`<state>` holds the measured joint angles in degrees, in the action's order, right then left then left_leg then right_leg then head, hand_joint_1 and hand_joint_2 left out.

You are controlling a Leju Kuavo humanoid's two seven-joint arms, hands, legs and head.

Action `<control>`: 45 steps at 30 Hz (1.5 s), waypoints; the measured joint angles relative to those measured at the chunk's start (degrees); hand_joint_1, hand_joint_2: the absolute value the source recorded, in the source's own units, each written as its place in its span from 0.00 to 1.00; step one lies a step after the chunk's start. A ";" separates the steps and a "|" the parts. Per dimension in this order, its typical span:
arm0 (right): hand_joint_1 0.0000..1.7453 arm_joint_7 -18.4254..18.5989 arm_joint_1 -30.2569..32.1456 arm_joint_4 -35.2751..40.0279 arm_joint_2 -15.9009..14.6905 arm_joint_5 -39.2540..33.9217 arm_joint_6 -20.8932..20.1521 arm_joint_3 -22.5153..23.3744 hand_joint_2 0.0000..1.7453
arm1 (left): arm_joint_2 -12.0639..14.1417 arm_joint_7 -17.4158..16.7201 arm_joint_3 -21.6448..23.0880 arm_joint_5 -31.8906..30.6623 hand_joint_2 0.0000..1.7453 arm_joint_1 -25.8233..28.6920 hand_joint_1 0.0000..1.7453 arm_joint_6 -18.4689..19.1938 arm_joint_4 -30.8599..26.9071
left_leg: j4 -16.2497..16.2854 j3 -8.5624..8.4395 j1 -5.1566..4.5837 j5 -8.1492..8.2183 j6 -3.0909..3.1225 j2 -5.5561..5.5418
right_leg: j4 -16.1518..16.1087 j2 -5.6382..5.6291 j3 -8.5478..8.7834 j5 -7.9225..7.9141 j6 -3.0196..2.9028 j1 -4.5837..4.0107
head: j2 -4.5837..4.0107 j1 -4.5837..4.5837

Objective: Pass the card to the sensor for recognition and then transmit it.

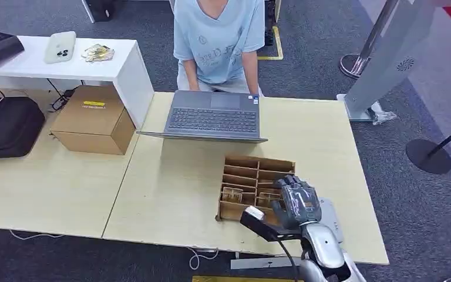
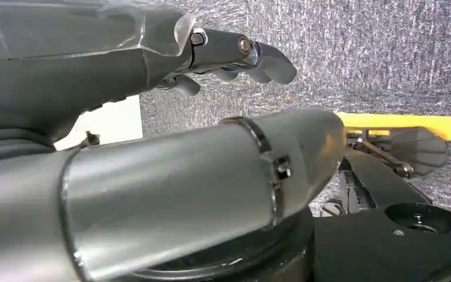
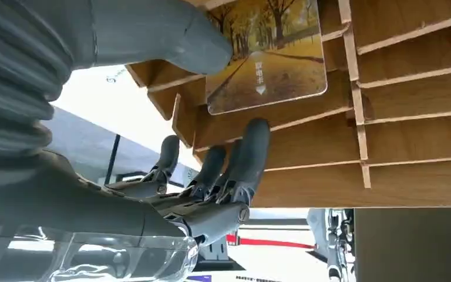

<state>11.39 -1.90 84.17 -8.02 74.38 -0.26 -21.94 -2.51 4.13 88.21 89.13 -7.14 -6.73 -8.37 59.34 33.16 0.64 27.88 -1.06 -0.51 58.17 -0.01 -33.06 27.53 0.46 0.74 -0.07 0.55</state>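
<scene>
— Our right hand (image 1: pixel 296 201) sits at the near right corner of the brown divider box (image 1: pixel 257 185) on the pale table (image 1: pixel 317 153), as we see from the head view. Can we tell if it holds anything from up here?

— No, not from up here. Past the box a grey laptop (image 1: pixel 214 116) lies open, and a person in a light blue shirt (image 1: pixel 217 35) sits behind it.

— What about our left wrist view?

— Our left hand (image 2: pixel 152 64) hangs over grey carpet (image 2: pixel 376 53) with a yellow strip (image 2: pixel 405 126). Its fingers (image 2: pixel 270 61) point out almost straight and nothing is in them, so it is open.

— And our right wrist view?

— We see the card (image 3: pixel 270 53) with yellow trees on it, standing in a slot of the box. Our thick thumb (image 3: pixel 176 35) lies against one side of the card near its edge. Our dark fingers (image 3: pixel 249 153) reach up at the wooden wall just beside the card. We cannot tell if the hand grips it yet
</scene>
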 joint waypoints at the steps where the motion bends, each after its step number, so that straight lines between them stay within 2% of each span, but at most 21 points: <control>1: 0.73 0.02 0.00 0.00 0.00 -0.04 0.00 -0.02 1.00 | 0.00 0.02 0.00 0.00 0.00 0.00 0.00 0.02 0.00 | 0.00 0.00 0.00 0.00 0.00 0.00 | 0.00 0.00 0.00 0.00 0.00 0.00 | 0.00 0.00; 3: 0.93 0.02 -0.11 -0.02 0.00 -0.19 -0.13 -0.09 1.00 | 0.02 0.02 0.00 0.00 0.00 0.00 0.00 0.02 0.00 | 0.00 -0.01 0.00 0.00 0.00 0.02 | 0.00 -0.01 0.01 0.00 0.00 0.00 | 0.00 0.00; 4: 0.93 0.02 -0.04 -0.13 0.00 -0.22 -0.24 -0.15 1.00 | 0.04 0.02 0.00 -0.02 0.00 -0.02 0.00 0.02 0.00 | 0.00 0.00 0.00 0.00 0.00 0.01 | 0.00 0.00 0.01 0.00 0.00 0.00 | 0.00 0.00; 6: 1.00 0.00 -0.11 -0.24 0.00 -0.44 -0.26 -0.28 1.00 | 0.04 0.02 0.00 -0.02 0.00 -0.01 0.00 0.02 0.00 | 0.00 -0.01 0.01 0.00 0.00 0.01 | 0.00 0.00 0.01 0.00 0.00 0.00 | 0.00 0.00; 26: 1.00 -0.09 -0.66 -0.48 -0.09 -0.79 -0.66 -0.59 1.00 | 0.09 0.02 0.00 0.09 0.00 -0.02 0.00 -0.07 0.00 | 0.00 -0.03 0.00 0.00 0.00 0.01 | -0.01 0.00 0.04 -0.01 0.00 0.00 | 0.00 0.00; 45: 1.00 -1.20 0.36 0.92 -0.09 -2.56 1.71 -0.22 1.00 | 0.22 0.02 0.00 -0.17 0.00 -0.02 0.00 -0.74 0.00 | 0.00 0.00 -0.01 0.00 0.00 -0.01 | -0.01 0.02 0.03 0.00 0.00 0.01 | 0.00 0.00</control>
<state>10.19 -1.54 85.09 -8.11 71.82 1.44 -22.16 -2.29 4.15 88.21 88.96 -7.16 -7.47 -8.37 59.34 33.17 0.64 27.88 -1.06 -0.52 58.16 0.01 -33.04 27.52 0.46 0.75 -0.07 0.55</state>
